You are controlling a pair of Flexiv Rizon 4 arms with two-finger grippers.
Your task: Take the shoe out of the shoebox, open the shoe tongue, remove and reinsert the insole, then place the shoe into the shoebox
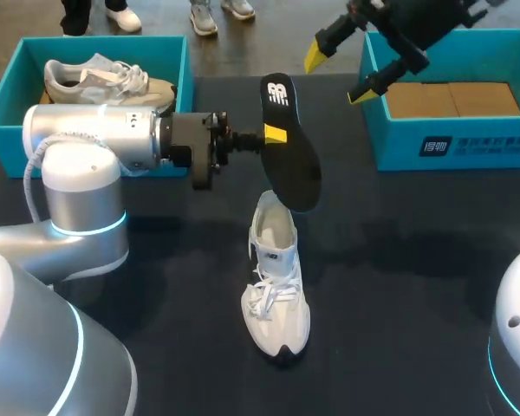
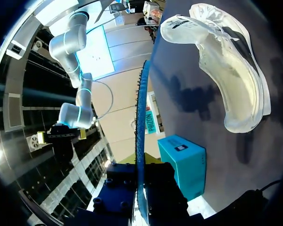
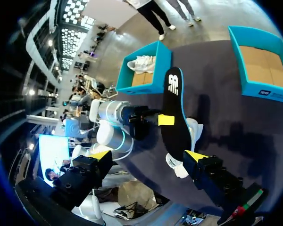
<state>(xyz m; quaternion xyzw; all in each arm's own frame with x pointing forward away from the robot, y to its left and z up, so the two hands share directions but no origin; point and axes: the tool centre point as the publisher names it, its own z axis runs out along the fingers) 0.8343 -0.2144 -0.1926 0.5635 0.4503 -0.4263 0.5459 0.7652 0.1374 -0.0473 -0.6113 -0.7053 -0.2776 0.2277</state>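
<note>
The black insole (image 1: 291, 147) is up in the air, out of the shoe. It hangs with its long side going up and down, over the middle of the table (image 1: 416, 286). The left gripper (image 1: 274, 134) pinches it from both sides near the upper end, one yellow tip on the face we can see.

Right under it is the white shoe (image 1: 276, 286). It stands on its sole on the dark table, out of any box. Its laces are loose and its toe points toward the robot. The low end of the insole is at the shoe's open top. It may be touching the shoe, but that is hard to see.

The right gripper (image 1: 338, 74) is up high at the left side of the right shoebox (image 1: 455, 143). Its two fingers are spread wide and hold nothing. That blue box has brown card on its floor.

The left shoebox (image 1: 9, 95), on the far left of the table, is blue too. A grey shoe (image 1: 104, 80) lies inside it.
</note>
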